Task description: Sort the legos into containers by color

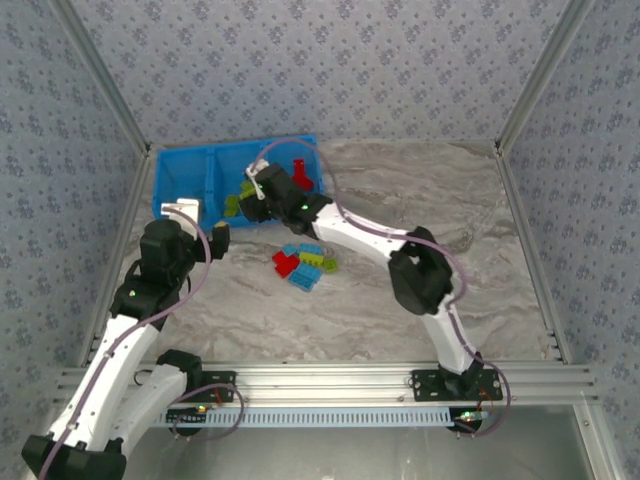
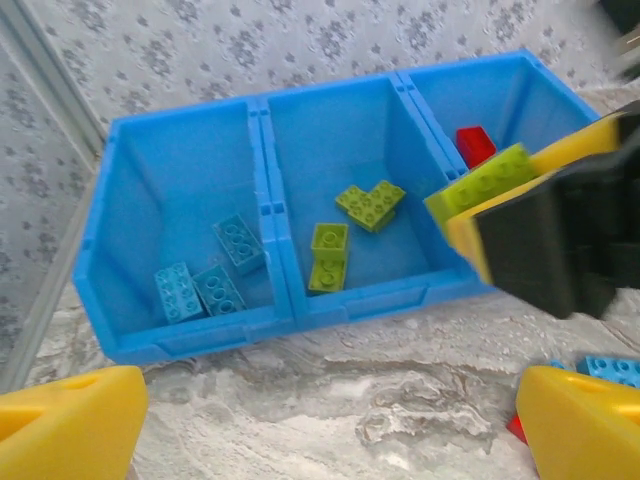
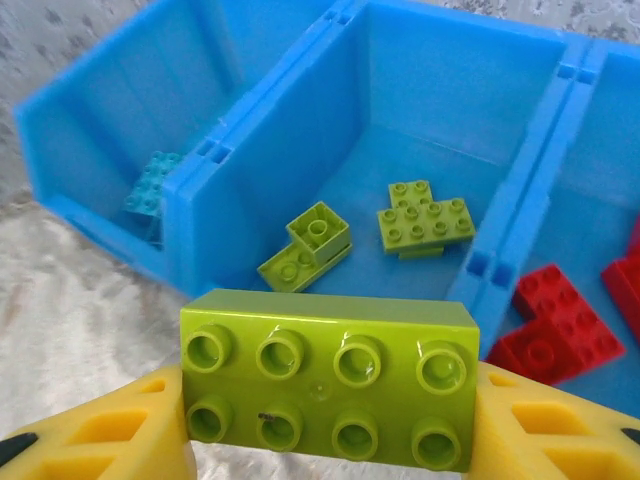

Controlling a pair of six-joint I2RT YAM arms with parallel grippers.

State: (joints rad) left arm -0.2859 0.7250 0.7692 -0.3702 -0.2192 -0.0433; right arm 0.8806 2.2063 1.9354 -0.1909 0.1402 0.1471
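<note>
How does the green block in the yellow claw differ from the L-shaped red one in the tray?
The green block is a rectangle with eight studs; the red one is L-shaped. The green block is gripped by the right gripper; the red one lies loose in the tray, right compartment. Both are studded, studs up.

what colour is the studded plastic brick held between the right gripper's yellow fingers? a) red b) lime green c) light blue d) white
b: in the right wrist view the right gripper is shut on a lime green eight-stud plastic brick.
</note>
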